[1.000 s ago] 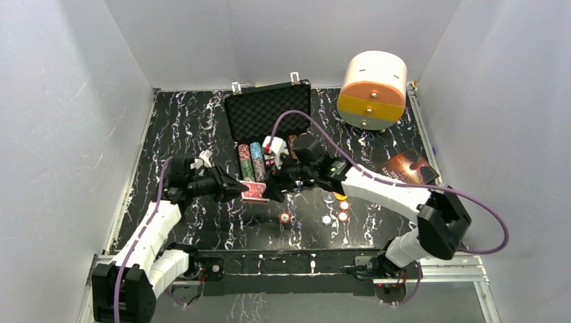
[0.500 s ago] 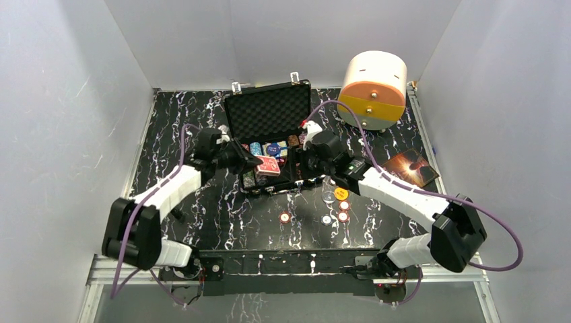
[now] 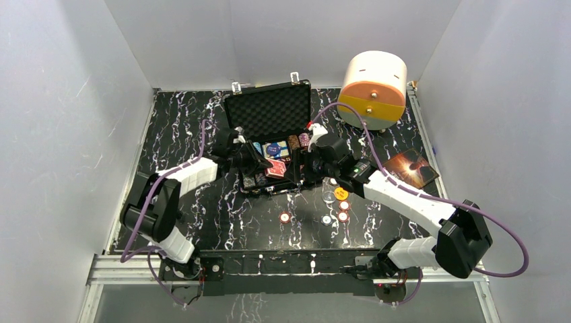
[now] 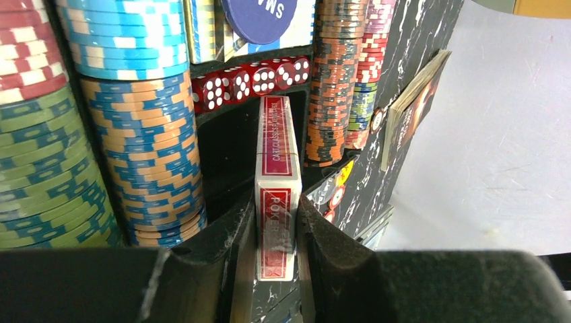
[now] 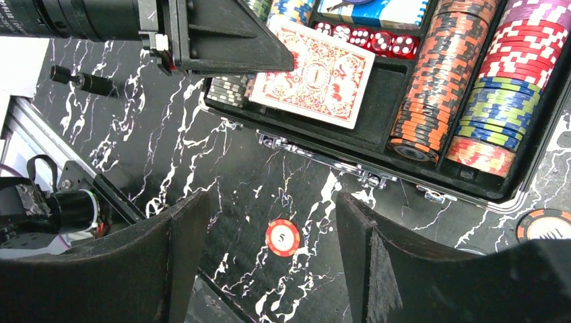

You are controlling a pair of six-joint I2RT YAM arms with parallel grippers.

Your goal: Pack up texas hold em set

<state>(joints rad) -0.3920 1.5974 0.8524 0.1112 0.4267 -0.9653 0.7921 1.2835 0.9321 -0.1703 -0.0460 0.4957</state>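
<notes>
While white walls (image 3: 188,40) enclose the black marbled table (image 3: 195,121), left hand (image 4: 276,232) pinches the card deck (image 4: 277,148), right hand (image 5: 269,212) spread.

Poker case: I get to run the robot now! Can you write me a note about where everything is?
Left gripper: shut on the card deck, holding it at the empty slot in the case.
Right gripper: open, empty, above the table in front of the case.
Done: chip stacks and dice are in the case.
To do: release the deck, collect the loose chips and yellow disc, close the case.
</notes>
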